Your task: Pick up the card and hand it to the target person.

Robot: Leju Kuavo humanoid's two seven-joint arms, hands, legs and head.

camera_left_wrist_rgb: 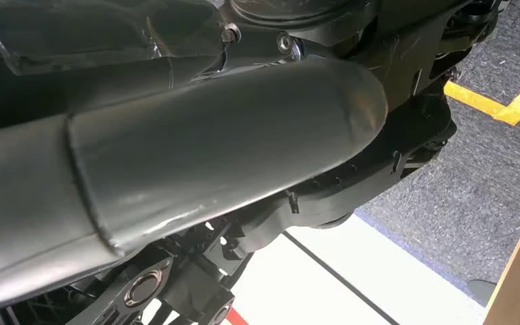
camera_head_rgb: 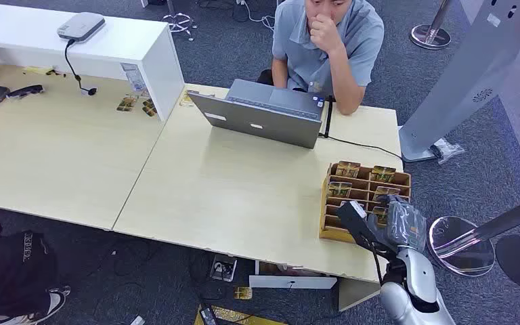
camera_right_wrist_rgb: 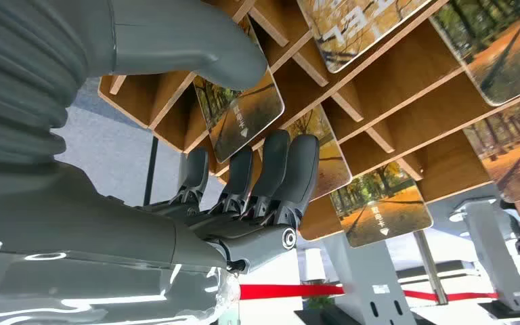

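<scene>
At the centre of the head view, a pale wooden table point(camera_head_rgb: 196, 189) is seen, with a seated person point(camera_head_rgb: 328, 47) at twelve o'clock behind an open grey laptop point(camera_head_rgb: 261, 112). Toward four o'clock a wooden card rack point(camera_head_rgb: 362, 196) is set near the table's edge. The right hand point(camera_head_rgb: 379, 223) is placed at the rack's near end, and a card point(camera_right_wrist_rgb: 240, 115) still in its slot is between the open thumb and fingers point(camera_right_wrist_rgb: 291, 169), not gripped. The left hand's state cannot be told.

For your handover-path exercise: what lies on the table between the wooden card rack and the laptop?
Head view: bare tabletop between the wooden card rack and the laptop.
</scene>
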